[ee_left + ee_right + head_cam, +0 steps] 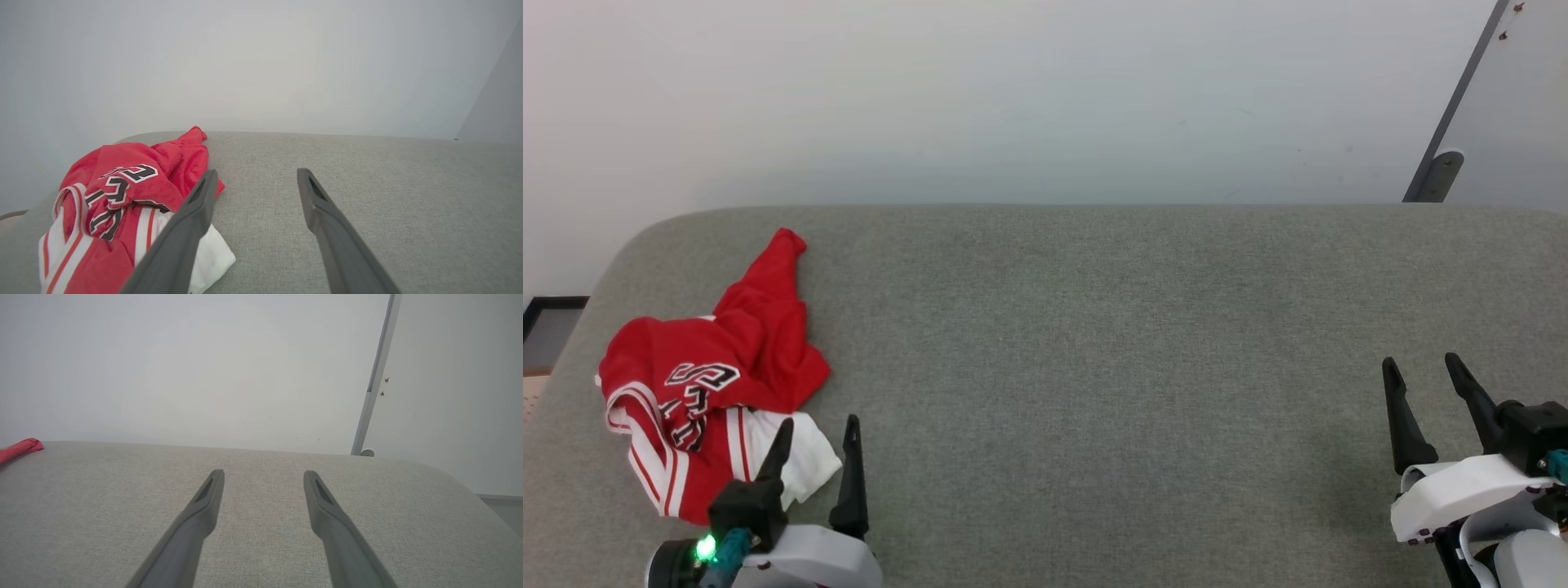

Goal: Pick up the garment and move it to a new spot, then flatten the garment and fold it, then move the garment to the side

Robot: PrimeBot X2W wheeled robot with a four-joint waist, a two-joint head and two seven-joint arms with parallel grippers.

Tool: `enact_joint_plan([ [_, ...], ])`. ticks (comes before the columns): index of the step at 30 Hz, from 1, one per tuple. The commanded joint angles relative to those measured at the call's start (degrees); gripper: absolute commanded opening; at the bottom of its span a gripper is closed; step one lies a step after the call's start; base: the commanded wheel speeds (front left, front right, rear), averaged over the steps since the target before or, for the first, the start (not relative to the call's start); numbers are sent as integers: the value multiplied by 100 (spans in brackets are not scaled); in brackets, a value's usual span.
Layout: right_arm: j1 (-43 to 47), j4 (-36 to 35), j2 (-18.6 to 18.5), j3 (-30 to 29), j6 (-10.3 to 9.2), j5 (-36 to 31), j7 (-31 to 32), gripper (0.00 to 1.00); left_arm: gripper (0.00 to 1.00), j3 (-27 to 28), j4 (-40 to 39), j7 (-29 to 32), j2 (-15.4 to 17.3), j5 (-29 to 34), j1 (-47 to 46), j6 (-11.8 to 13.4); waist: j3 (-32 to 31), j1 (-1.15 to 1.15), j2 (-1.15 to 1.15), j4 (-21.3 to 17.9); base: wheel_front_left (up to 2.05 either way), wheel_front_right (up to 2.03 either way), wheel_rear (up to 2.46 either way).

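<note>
1. Since the garment (707, 384) lies crumpled and ungripped, the step in hand is the first pick-up, by my read. Head view: it sits in a heap at the left end of the grey surface (1094, 367), close to the left edge. At the heap's near-right corner the left pincer (818, 420) is wide open and holds nothing. One finger overlaps the white panel in this view; contact unclear. Well apart on the right side, the right pincer (1421, 361) is open and empty.
2. Left wrist view: the left pincer (257, 171) gapes over bare fabric. The garment (130, 183) lies left of the finger line, its white panel partly behind the left finger. Next move likely needs a shift left and down so both fingers straddle a fold before closing.
3. Right wrist view: the right pincer (264, 472) is open with nothing between its fingers and bare surface ahead. A red tip of the garment (20, 448) shows at the far left edge.
</note>
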Motion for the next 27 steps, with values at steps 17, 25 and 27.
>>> enact_joint_plan([
  [17, 79, -112, 10, -98, -6, -433, -209, 100, 100, 140, 98, -213, -76, 732, -42, -198, -3, 0, 0, 26, 0, 0, 0],
  [25, 161, -194, 37, -158, -6, -273, -208, 100, 100, 226, 101, -197, -142, 704, -44, -272, -24, 0, 0, 34, 0, 0, 0],
  [27, 195, -200, 40, -165, -6, -250, -208, 100, 100, 244, 103, -197, -157, 706, -45, -293, -27, 0, 0, 40, 0, 0, 0],
])
